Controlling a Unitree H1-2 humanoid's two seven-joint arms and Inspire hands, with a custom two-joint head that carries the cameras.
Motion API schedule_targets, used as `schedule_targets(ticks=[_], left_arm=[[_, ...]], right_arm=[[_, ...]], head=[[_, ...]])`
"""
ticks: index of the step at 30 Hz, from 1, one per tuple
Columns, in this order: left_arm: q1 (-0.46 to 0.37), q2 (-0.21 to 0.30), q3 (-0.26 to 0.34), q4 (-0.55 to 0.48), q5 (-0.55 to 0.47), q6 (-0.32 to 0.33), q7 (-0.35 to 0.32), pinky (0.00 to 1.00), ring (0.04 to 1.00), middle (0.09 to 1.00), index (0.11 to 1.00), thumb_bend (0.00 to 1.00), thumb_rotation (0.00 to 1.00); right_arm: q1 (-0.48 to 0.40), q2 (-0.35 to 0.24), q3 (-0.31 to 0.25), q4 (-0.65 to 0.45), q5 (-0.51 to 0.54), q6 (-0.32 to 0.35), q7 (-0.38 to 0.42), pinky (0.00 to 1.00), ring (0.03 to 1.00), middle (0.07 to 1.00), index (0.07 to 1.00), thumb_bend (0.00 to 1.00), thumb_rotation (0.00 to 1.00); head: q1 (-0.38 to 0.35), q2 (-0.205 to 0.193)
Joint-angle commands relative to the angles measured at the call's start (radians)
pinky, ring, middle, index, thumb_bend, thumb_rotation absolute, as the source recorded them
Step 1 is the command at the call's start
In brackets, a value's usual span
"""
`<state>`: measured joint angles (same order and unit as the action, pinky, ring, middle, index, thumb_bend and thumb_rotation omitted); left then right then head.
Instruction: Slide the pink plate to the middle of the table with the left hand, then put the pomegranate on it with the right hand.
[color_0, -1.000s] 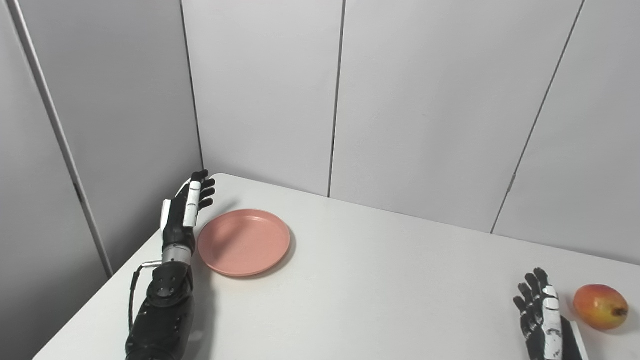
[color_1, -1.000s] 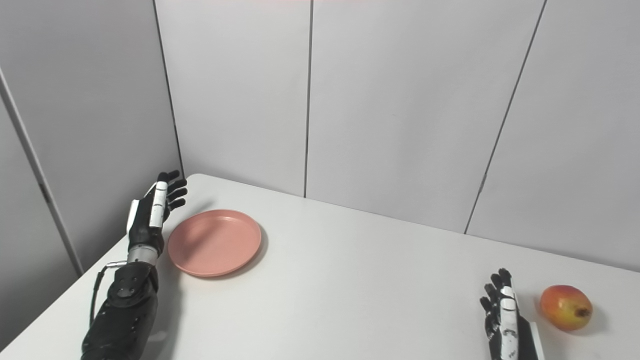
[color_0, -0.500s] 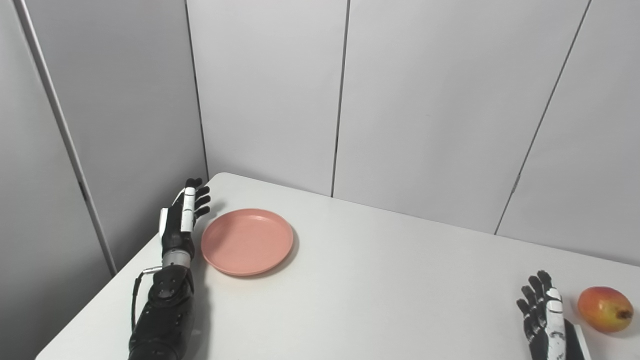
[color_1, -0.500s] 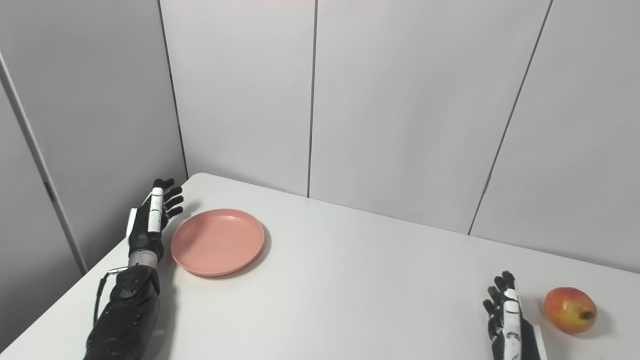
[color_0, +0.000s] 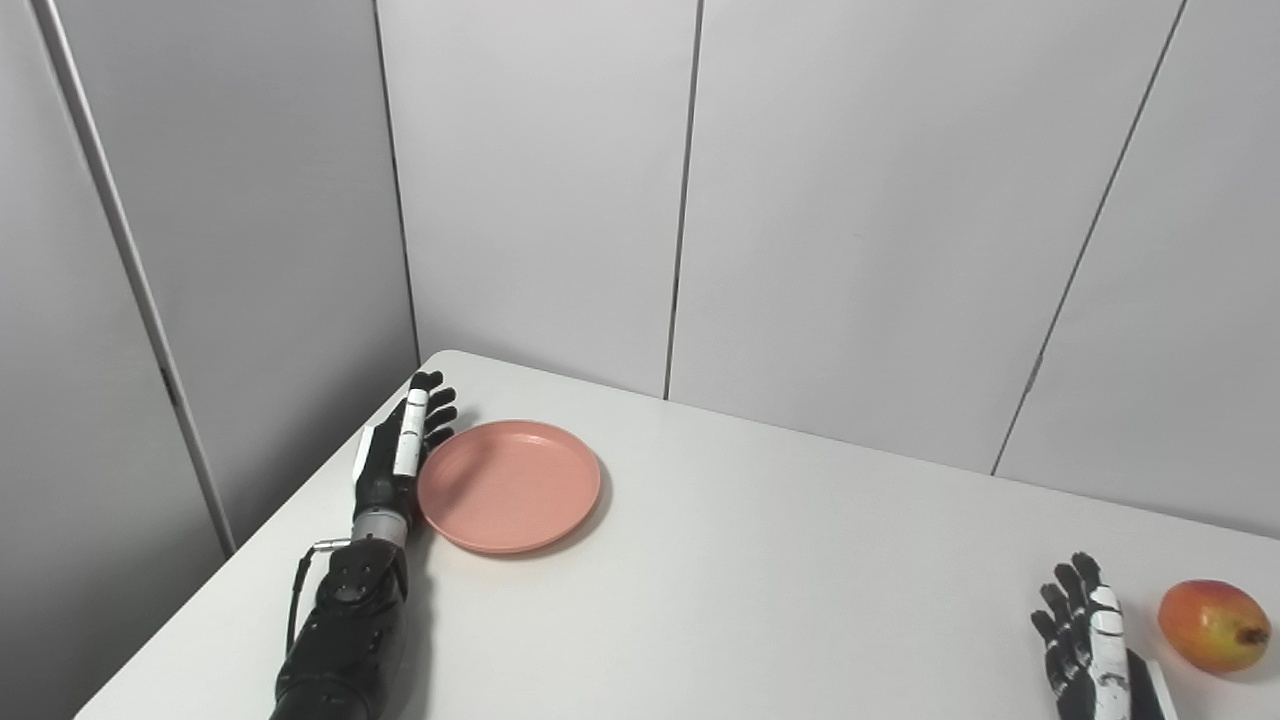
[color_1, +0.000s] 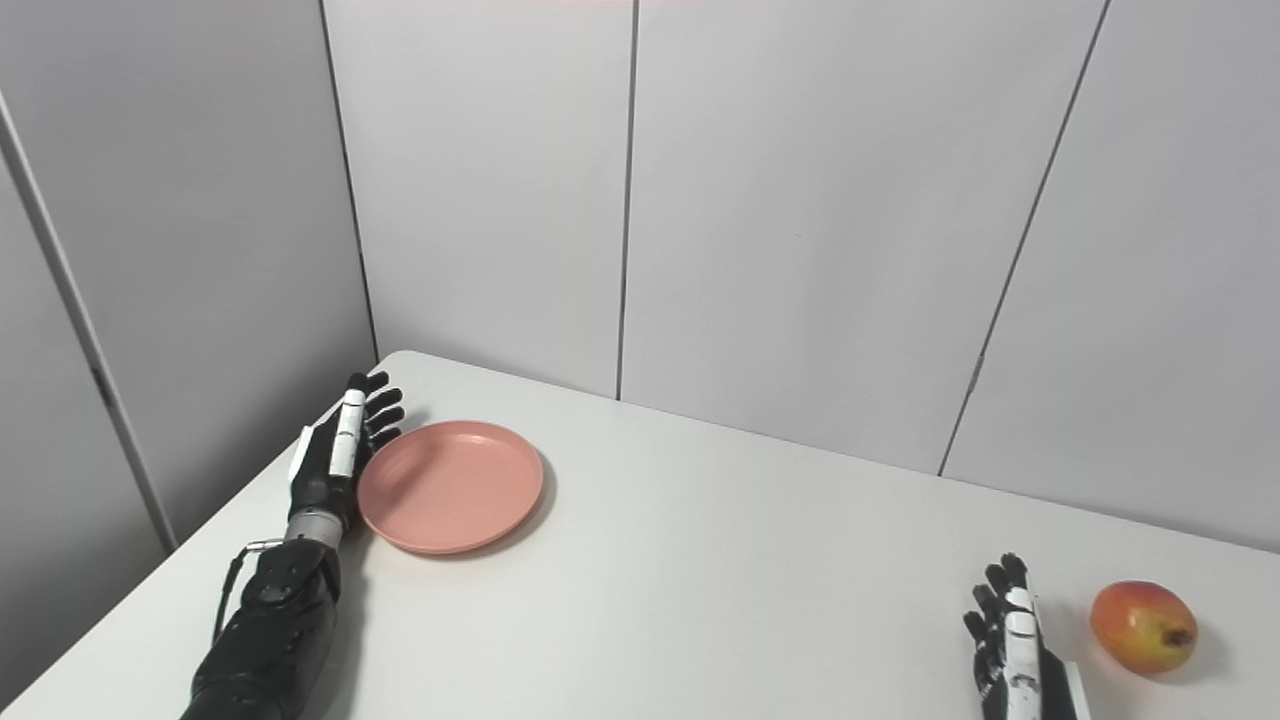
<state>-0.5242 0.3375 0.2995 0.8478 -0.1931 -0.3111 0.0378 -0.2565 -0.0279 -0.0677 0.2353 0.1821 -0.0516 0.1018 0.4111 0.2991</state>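
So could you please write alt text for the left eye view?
A left hand stands open against the left rim of a pink plate on a white table. At far right, the open right hand rests beside a pomegranate.

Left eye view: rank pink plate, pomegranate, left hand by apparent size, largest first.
1. pink plate
2. left hand, edge-on beside the plate
3. pomegranate, smallest though nearer the camera

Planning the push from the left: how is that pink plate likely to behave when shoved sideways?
The pink plate looks shallow and rigid, lying flat on the smooth white table, so it will probably slide, not tip. The open left hand stands at its left rim; an off-centre push may spin it.
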Motion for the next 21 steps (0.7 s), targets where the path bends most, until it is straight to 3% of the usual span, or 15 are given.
schedule_targets(ticks=[1, 8, 16, 21], left_arm=[[-0.056, 0.014, 0.0, 0.002, -0.012, -0.042, -0.02, 0.83, 0.834, 0.837, 0.823, 0.67, 1.0], [-0.068, 0.006, 0.003, 0.035, -0.049, -0.064, -0.071, 0.8, 0.827, 0.825, 0.811, 0.65, 1.0], [-0.07, -0.006, -0.015, 0.031, -0.045, -0.046, -0.069, 0.78, 0.823, 0.831, 0.819, 0.65, 1.0], [-0.074, -0.017, -0.026, 0.037, -0.058, -0.043, -0.106, 0.83, 0.842, 0.841, 0.832, 0.65, 1.0]], right_arm=[[-0.027, 0.0, -0.002, -0.031, 0.007, -0.007, 0.002, 1.0, 1.0, 1.0, 1.0, 0.24, 1.0], [-0.028, -0.003, 0.0, -0.028, 0.002, -0.011, 0.002, 1.0, 1.0, 1.0, 1.0, 0.24, 1.0], [-0.03, 0.0, -0.001, -0.019, 0.003, -0.018, 0.004, 1.0, 1.0, 1.0, 1.0, 0.24, 1.0], [-0.029, 0.003, 0.0, -0.023, -0.002, -0.021, 0.001, 1.0, 1.0, 1.0, 1.0, 0.24, 1.0]], head=[[0.0, 0.002], [0.001, 0.003], [-0.007, 0.007], [-0.013, 0.01]])
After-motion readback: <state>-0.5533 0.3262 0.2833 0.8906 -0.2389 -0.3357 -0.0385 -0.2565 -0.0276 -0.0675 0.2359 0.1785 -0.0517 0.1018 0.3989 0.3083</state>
